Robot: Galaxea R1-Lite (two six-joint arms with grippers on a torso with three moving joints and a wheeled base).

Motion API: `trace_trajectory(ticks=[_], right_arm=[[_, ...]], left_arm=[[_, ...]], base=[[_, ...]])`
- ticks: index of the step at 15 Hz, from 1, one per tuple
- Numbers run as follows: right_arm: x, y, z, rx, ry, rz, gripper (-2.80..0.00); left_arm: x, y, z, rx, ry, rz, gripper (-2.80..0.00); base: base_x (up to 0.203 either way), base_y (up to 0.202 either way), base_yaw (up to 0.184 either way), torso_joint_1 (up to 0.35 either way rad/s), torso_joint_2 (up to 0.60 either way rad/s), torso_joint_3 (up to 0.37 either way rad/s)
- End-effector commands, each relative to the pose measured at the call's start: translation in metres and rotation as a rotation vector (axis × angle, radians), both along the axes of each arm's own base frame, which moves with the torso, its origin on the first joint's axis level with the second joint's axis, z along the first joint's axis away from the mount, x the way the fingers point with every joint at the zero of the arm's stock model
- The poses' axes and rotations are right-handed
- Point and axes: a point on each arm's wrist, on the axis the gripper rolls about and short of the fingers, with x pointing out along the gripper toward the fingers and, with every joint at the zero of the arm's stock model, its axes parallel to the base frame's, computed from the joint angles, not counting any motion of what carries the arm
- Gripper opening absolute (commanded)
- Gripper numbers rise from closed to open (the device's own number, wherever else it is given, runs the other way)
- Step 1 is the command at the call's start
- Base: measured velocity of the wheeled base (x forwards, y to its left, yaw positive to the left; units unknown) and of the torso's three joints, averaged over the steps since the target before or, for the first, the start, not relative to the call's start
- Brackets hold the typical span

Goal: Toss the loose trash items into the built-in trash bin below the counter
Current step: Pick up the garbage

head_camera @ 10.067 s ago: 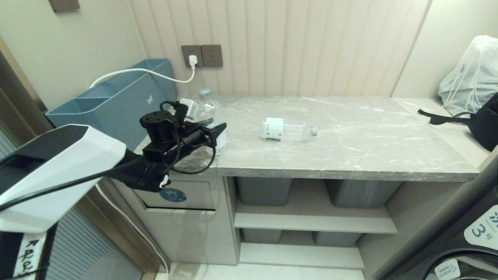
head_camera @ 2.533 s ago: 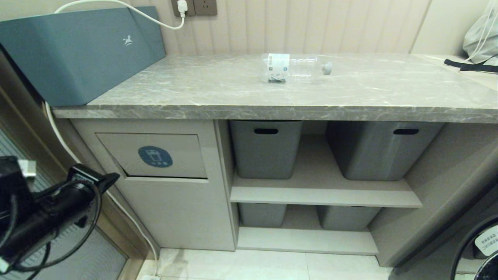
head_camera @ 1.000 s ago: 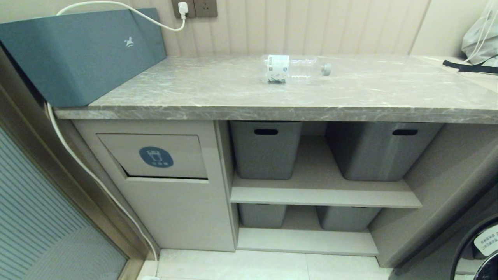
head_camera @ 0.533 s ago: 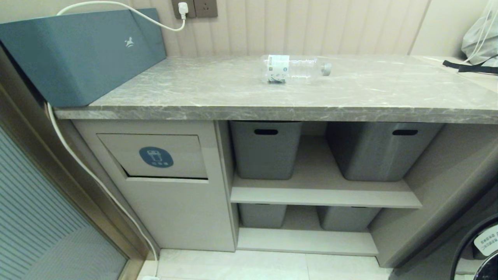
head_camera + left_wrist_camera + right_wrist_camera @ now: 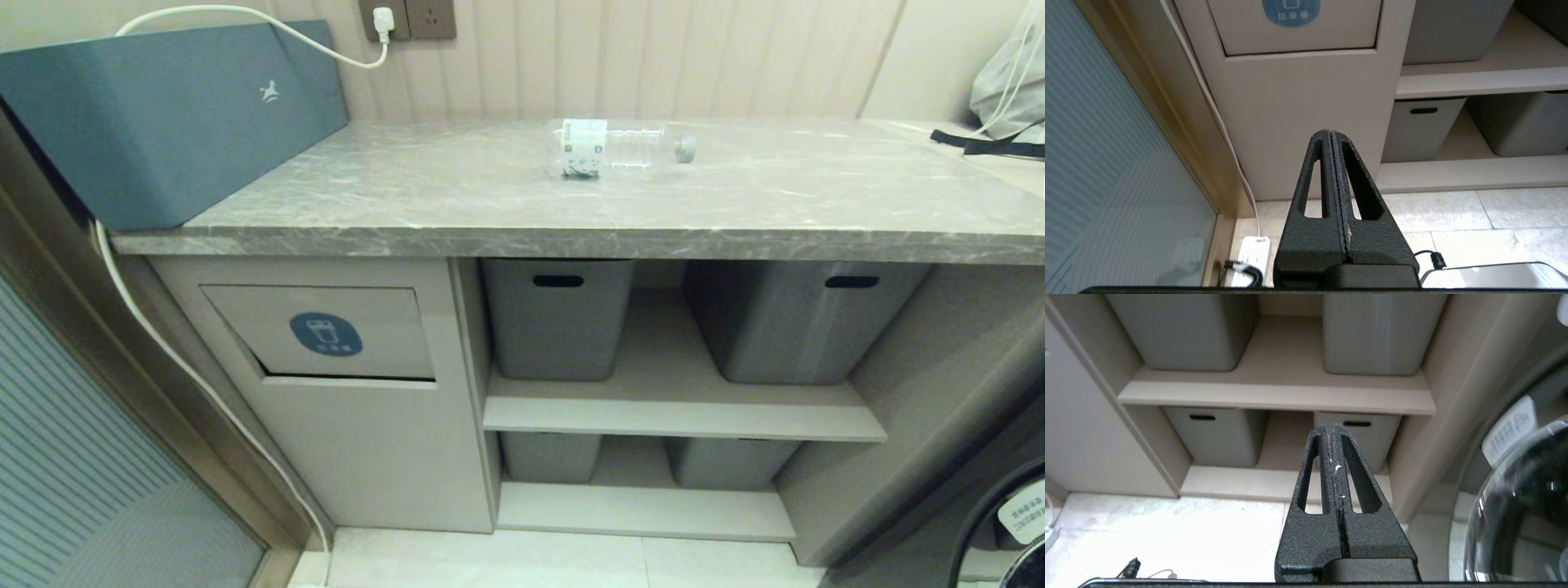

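One clear plastic bottle (image 5: 620, 148) with a white label lies on its side on the marble counter (image 5: 506, 208), cap to the right. Below the counter's left end is the built-in trash bin (image 5: 322, 332), a beige flap with a blue oval sticker, also seen in the left wrist view as the trash bin (image 5: 1294, 24). Neither arm shows in the head view. My left gripper (image 5: 1330, 132) hangs low before the cabinet under the flap, shut and empty. My right gripper (image 5: 1329, 427) hangs low before the lower shelf, shut and empty.
A long teal-blue box (image 5: 163, 114) stands on the counter's left end, with a white cable (image 5: 188, 367) running down to a power strip (image 5: 1253, 259) on the floor. Grey tubs (image 5: 559, 318) fill the shelves. A washer door (image 5: 1519, 506) is at the right.
The head view has shifted slightly, so the scene sits a little lower. Since 2.5 s ago the left arm has dropped out of the head view. The bottle has not moved.
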Motion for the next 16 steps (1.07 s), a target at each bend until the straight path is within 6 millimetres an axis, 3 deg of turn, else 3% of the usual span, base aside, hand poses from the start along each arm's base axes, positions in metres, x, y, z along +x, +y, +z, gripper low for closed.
trace_trajectory(ticks=[1,10,16], right_arm=[[0.0,0.0,0.0,0.0,0.0,0.0,-2.8],[0.0,0.0,0.0,-0.005,0.0,0.0,-2.8],[0.0,0.0001,-0.0002,-0.017,0.002,0.003,-2.8]], left_arm=[[0.0002,0.0,-0.0004,0.0,0.003,0.0,-2.8],[0.0002,0.0,-0.0004,-0.005,0.004,0.002,-2.8],[0.0002,0.0,-0.0006,-0.007,0.005,0.002,-2.8]], base=[[0.173,0.0,0.0,0.007,0.0,0.012],[0.189,0.0,-0.001,0.004,0.0,0.002],[0.0,0.0,0.0,0.033,-0.08,-0.049]])
